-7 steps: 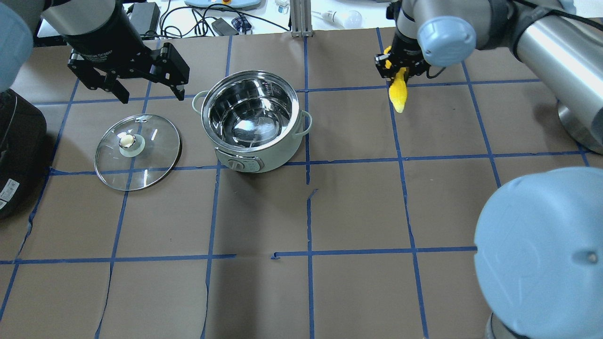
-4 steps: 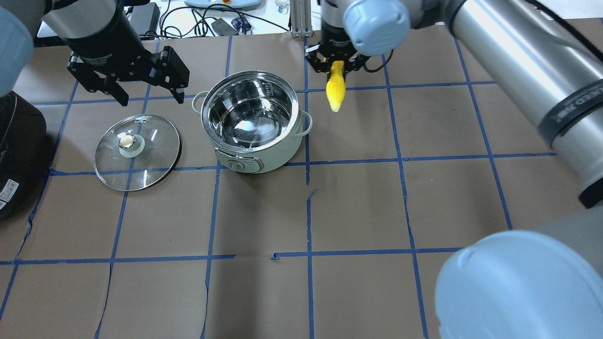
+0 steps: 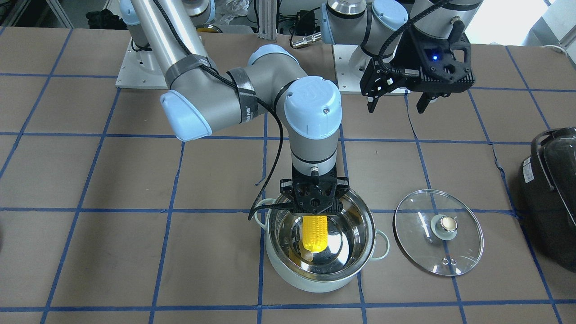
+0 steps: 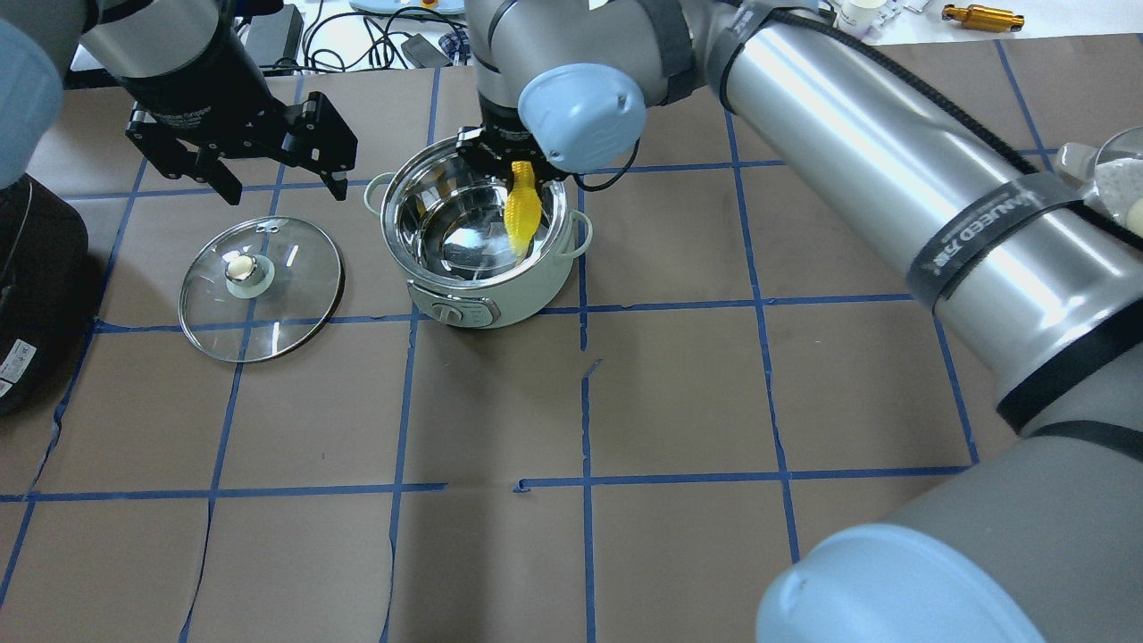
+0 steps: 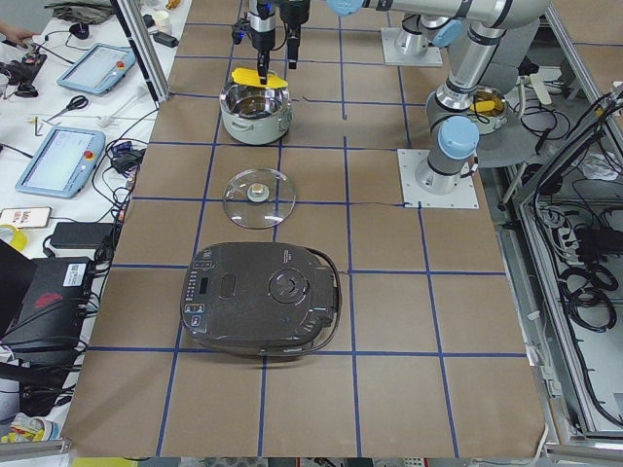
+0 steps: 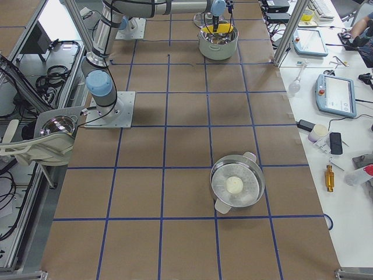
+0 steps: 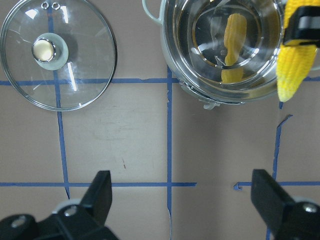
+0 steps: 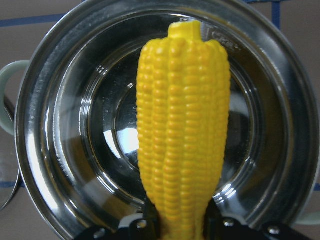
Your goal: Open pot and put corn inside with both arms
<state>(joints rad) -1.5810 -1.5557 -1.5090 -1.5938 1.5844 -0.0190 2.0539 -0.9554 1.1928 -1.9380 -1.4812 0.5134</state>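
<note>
Brown paper with blue tape lines covers the tabletop (image 4: 679, 393). Toward its far edge, left of the middle, the pot (image 4: 536, 299) stands open, and the lid (image 4: 268, 313) lies just beside it. The right arm (image 4: 848, 152) holds the corn (image 4: 522, 210) in closed jaws, level over the steel inside. The left arm (image 4: 179, 54) hangs with its jaws spread, empty. The placing step seems in hand; next, lower a little and release

Six views. One camera sits high behind the robot (image 4: 848, 152), looking forward and down on the counter (image 4: 679, 393). Another faces the robot from across the counter, steeply down. Two distant cameras look along the counter from either end. Two wrist cameras look straight down, the right one very close. All six share the pot (image 4: 536, 290).
</note>
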